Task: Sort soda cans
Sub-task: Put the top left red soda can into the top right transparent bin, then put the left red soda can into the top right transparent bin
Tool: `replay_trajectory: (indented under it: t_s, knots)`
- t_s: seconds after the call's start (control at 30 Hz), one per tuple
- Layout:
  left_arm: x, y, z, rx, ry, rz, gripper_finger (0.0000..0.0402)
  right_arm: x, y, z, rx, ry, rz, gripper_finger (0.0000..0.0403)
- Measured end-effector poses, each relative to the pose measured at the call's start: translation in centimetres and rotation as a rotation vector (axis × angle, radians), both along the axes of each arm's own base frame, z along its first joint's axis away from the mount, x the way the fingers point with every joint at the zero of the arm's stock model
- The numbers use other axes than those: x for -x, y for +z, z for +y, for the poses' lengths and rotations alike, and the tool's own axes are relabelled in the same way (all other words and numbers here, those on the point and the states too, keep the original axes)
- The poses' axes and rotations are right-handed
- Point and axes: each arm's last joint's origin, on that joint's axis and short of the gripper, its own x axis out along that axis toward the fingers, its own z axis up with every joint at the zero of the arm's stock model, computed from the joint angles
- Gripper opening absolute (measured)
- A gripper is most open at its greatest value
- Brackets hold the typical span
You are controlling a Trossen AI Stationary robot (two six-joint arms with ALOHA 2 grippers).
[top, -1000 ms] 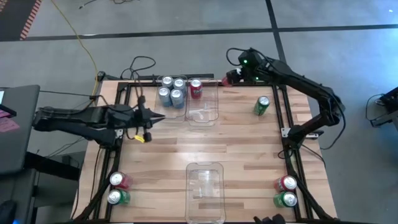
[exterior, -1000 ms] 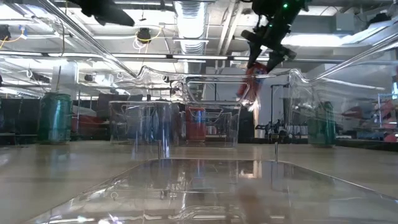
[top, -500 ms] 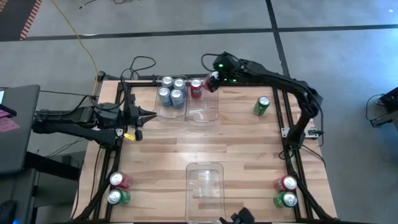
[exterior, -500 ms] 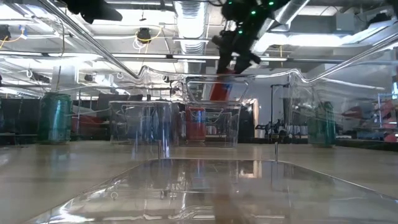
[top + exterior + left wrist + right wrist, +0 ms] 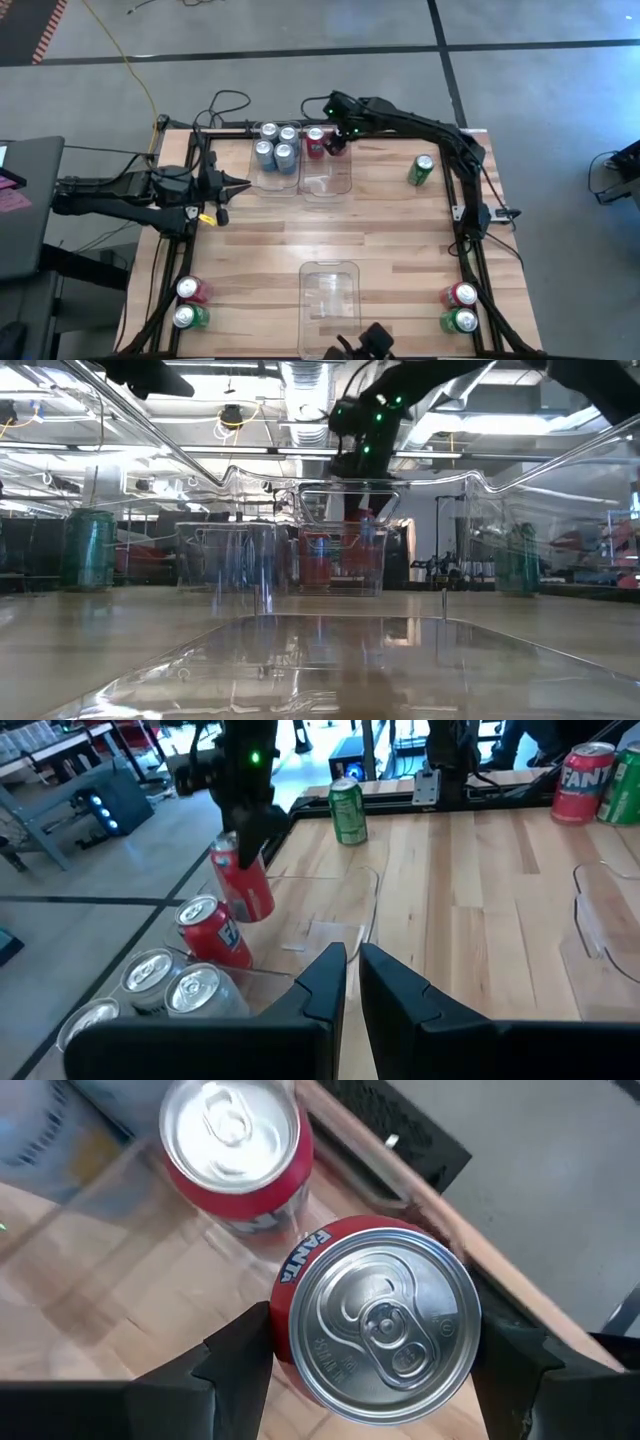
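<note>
Blue cans (image 5: 276,147) binned at 12 o'clock, right pincer (image 5: 336,143) grasping second red can (image 5: 375,1312) over its bin (image 5: 338,185), six cans left, left pincer (image 5: 350,982) clenched empty.

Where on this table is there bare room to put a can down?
The middle boards between the far bin and near bin are bare. Crowded: the far edge, where four silver cans, a red can and the right gripper's red can cluster.

Setting: a pale wood-plank worktop (image 5: 330,225) edged by a black frame (image 5: 470,255), standing on a grey concrete floor (image 5: 300,40) crossed by dark lines. A yellow cable (image 5: 128,62) trails across the floor (upper left). Overhead, silver ducting (image 5: 310,385) and bright ceiling lights.
</note>
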Motion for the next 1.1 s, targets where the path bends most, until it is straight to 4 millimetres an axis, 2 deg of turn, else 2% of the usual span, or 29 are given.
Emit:
replay_trajectory:
  t_s: [0.3,0.43,0.53,0.83,1.1]
  knots:
    - [0.0,0.0,0.0,0.006,0.002,-0.002,0.0028,-1.1,-2.9,-0.5,-0.029,0.014,0.054,0.027]
    - [0.0,0.0,0.0,0.006,0.002,-0.002,0.0028,-1.3,-2.8,-0.5,-0.017,0.024,0.042,0.0271]
    - [0.0,0.0,0.0,0.007,0.002,-0.003,0.0028,-1.4,-2.7,-0.6,-0.008,0.025,0.028,0.0287]
    - [0.0,0.0,0.0,0.016,0.005,-0.007,0.0028,-1.6,-2.4,-0.6,0.009,0.006,-0.006,0.039]
    - [0.0,0.0,0.0,0.017,0.005,-0.007,0.0028,-1.8,-2.1,0.0,0.044,-0.033,0.006,0.038]
